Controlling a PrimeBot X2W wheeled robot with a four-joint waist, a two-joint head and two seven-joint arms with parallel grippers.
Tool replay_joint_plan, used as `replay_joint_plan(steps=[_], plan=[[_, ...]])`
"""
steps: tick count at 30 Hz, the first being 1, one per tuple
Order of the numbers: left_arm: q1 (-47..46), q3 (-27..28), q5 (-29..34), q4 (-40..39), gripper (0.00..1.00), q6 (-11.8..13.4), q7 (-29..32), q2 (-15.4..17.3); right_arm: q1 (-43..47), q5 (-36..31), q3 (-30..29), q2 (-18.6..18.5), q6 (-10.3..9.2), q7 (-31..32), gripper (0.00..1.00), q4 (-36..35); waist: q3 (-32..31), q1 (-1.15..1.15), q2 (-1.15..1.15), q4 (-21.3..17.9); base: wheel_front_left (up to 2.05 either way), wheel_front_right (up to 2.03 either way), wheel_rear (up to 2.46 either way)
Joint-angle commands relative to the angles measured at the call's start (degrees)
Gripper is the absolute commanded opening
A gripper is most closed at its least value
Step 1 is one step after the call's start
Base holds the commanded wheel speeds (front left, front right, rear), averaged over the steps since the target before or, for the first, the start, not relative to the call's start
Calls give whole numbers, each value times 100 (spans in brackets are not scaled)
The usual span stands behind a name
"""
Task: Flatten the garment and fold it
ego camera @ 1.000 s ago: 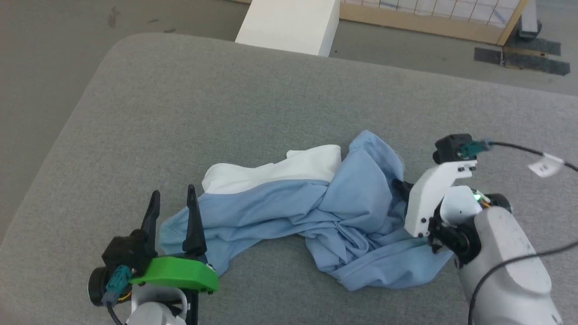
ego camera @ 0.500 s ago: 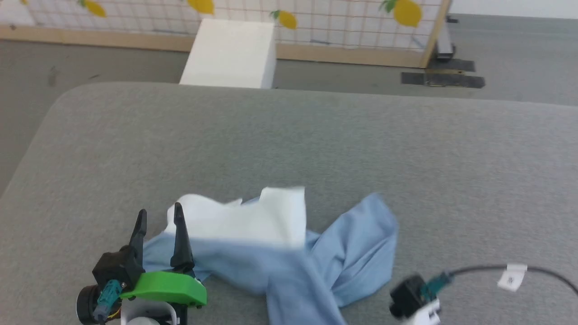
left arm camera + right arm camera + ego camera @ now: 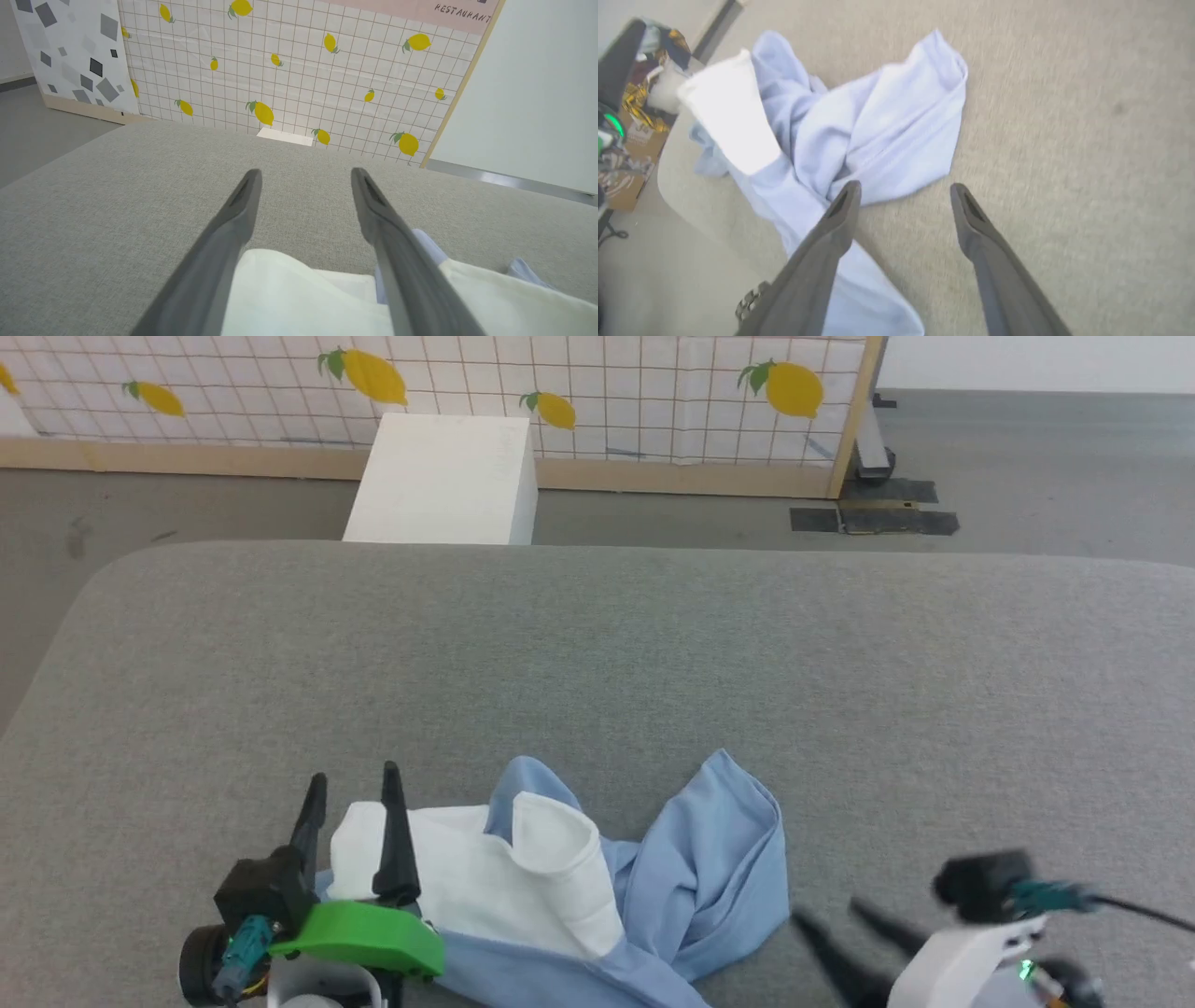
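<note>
The garment (image 3: pixel 709 868), light blue with its white inner fabric (image 3: pixel 485 887) turned up, lies crumpled near the front of the grey table (image 3: pixel 597 644). My left gripper (image 3: pixel 354 775) stands open at the garment's left end, with its right finger over the white fabric. In the left wrist view the left gripper (image 3: pixel 306 171) points across the table, and white cloth (image 3: pixel 299 294) lies beneath and between the fingers. My right gripper (image 3: pixel 826 910) is open just right of the blue fabric, blurred. The right wrist view shows the right gripper (image 3: pixel 906 185) open and empty, with the garment (image 3: pixel 878 126) beyond its left finger.
A white box (image 3: pixel 443 476) stands on the floor behind the table. A lemon-patterned partition (image 3: pixel 607 383) runs behind it. The table's rounded left corner (image 3: pixel 103 588) drops to the floor. A cable (image 3: pixel 1148 915) trails from the right wrist.
The head camera has tilted up. My right gripper has opened, let go of the blue fabric and drawn back to the right. The garment now lies more bunched, its white part folded over.
</note>
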Motion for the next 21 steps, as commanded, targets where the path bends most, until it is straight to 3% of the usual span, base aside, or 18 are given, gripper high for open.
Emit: replay_joint_plan(steps=[1, 4, 11, 17, 21], plan=[[19, -36, 86, 35, 100, -29, -20, -15, -221, -134, -92, 19, -8, -469, 100, -9, -28, 0, 0, 83, 0, 0, 0], [14, -102, 78, 73, 100, -42, -20, -15, -400, -189, 82, 28, -8, -1191, 100, 133, -54, 0, 0, 162, 0, 0, 0], [-35, -170, 48, 113, 100, -57, -20, -15, -640, 172, 1199, -48, -8, -1780, 100, 79, -81, 0, 0, 335, 0, 0, 0], [-18, -195, 6, 118, 100, -35, -20, -15, -757, -93, 1942, -289, -8, -1584, 100, 404, -90, 0, 0, 464, 0, 0, 0], [-26, -212, -14, 107, 100, -13, -20, -15, -833, -672, 2127, -433, -8, -1199, 100, 914, -39, 0, 0, 562, 0, 0, 0]])
